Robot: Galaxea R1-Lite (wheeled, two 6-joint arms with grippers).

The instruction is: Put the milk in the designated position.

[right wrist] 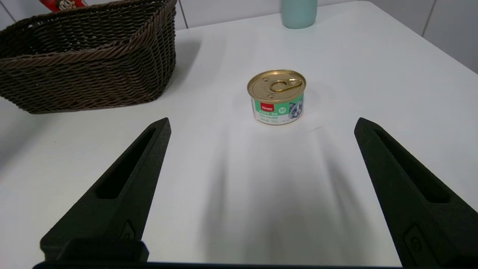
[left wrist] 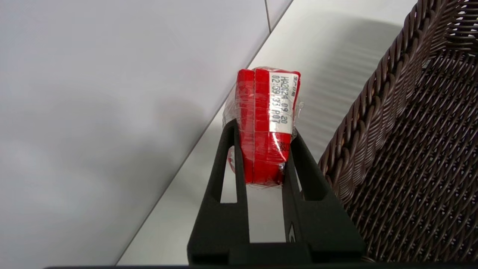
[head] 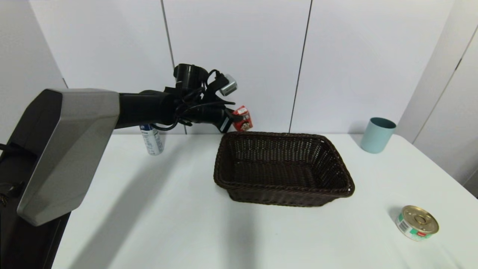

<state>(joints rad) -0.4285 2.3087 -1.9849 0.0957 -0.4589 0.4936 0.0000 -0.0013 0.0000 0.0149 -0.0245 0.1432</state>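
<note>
Red is the milk (head: pixel 242 118) that my left jaws (head: pixel 236 118) hold up in the air, just past the far left corner of the brown basket (head: pixel 338 160). From my head I also see a spray can (head: pixel 152 139) behind my arm, a blue cup (head: pixel 377 135) far to the right and a gold tin (head: pixel 417 222) near me on the white tabletop (head: pixel 168 216). I think behind the basket is where the milk should go.

From my left wrist, the milk (left wrist: pixel 263 127) sits tight between my two black fingers (left wrist: pixel 233 164), with the basket wall (left wrist: pixel 358 142) just beside it. I should now open my jaws and let the milk go here, behind the basket.

From my right wrist, my right jaws (right wrist: pixel 261 149) are spread wide with nothing in them, resting low, with the tin (right wrist: pixel 276 96) ahead.
</note>
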